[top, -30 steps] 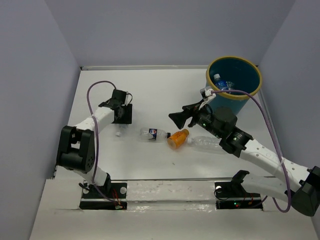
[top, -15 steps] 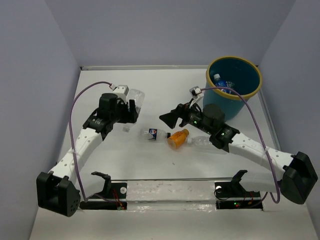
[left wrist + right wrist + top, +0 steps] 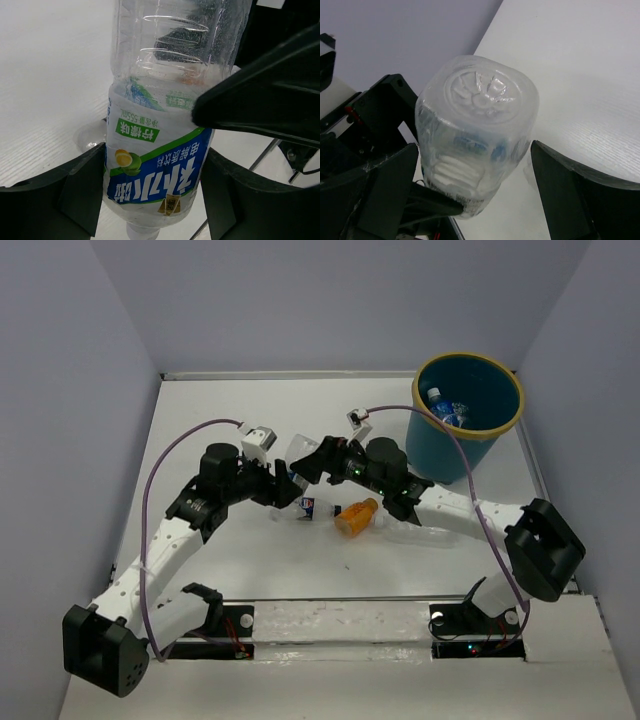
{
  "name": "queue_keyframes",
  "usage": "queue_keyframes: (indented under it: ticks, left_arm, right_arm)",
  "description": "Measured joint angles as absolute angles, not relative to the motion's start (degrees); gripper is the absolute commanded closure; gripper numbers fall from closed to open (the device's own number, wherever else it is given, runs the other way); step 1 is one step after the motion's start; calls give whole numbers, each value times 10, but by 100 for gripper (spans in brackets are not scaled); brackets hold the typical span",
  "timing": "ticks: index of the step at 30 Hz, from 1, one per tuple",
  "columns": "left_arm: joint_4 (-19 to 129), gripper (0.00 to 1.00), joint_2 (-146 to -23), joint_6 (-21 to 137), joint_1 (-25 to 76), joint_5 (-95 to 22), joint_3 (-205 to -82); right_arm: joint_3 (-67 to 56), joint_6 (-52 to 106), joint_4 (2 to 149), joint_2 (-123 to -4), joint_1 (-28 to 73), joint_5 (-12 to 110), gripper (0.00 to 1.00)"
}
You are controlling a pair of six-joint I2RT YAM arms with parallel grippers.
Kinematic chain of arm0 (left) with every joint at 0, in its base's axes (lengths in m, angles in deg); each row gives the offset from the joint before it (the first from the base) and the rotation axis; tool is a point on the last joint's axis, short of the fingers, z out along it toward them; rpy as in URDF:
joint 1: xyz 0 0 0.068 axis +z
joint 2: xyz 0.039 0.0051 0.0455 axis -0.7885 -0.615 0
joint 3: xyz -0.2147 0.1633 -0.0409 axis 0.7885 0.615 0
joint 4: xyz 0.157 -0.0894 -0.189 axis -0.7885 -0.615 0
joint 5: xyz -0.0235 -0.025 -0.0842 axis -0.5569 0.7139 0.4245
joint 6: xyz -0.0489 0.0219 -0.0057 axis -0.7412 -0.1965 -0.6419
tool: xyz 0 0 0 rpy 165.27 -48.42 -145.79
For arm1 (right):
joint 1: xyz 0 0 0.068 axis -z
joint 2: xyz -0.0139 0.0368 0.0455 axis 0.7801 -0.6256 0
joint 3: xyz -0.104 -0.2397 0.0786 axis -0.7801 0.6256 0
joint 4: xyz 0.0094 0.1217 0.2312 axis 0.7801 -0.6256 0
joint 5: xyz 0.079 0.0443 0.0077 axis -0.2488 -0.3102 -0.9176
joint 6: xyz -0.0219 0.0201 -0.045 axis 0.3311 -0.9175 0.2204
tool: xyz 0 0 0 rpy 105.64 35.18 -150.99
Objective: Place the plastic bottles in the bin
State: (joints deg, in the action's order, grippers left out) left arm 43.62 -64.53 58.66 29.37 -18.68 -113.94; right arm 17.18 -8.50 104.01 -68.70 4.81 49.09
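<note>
Top external view caught both arms bent inward, meeting over the middle of the white table (image 3: 200, 420). There the left gripper (image 3: 283, 483) clamped a see-through plastic bottle with a green-and-blue label (image 3: 155, 165) by its labelled half, clear of the tabletop, with its base turned toward the right arm. Around that base stood the right gripper (image 3: 306, 464), jaws spread wide, with gaps on both sides in the right wrist view.

A round teal-blue bin with a yellow rim (image 3: 505, 420) stood at the far right corner with a white-capped blue bottle (image 3: 437, 400) inside. A small blue-labelled bottle (image 3: 308, 507), a short orange bottle (image 3: 356, 518) and a long clear bottle (image 3: 415, 528) lay in a row nearer the bases. Bare tabletop ran from the grippers to the bin.
</note>
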Motion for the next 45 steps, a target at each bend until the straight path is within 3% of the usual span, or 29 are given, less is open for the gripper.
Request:
queue_keyframes:
  ticks: [5, 7, 9, 10, 12, 14, 24, 31, 36, 41, 44, 45]
  left_arm:
    - [444, 47, -645, 587, 283, -168, -1139]
    - [445, 46, -645, 588, 280, -164, -1139]
    - [445, 42, -646, 588, 279, -164, -1139]
    - [445, 38, -646, 588, 278, -164, -1139]
    - [454, 1, -646, 588, 277, -168, -1140]
    - [459, 1, -644, 582, 277, -171, -1140]
    - [453, 1, -593, 581, 277, -202, -1140]
    - [460, 1, -494, 579, 277, -232, -1140]
    - [462, 1, -479, 576, 277, -242, -1140]
    - [460, 1, -487, 572, 277, -243, -1140]
    - [453, 1, -494, 572, 277, -243, -1140]
    - [452, 1, -493, 572, 277, -243, -1140]
  right_arm:
    - [149, -93, 1042, -715, 44, 505, 3]
    - [146, -94, 1044, -718, 43, 515, 15]
    - [141, -96, 1049, -719, 43, 528, 36]
    - [139, -94, 1049, -719, 43, 529, 37]
    - [130, -95, 1049, -720, 43, 539, 42]
    - [125, -91, 1050, -721, 40, 553, 47]
    - [89, -3, 1009, -687, 40, 664, 57]
    - [22, 117, 974, -586, 95, 752, 58]
    - [-11, 201, 947, -495, 198, 814, 59]
    - [-40, 273, 937, -481, 313, 869, 58]
    - [-41, 308, 910, -505, 357, 888, 43]
    - [-41, 315, 900, -517, 370, 890, 26]
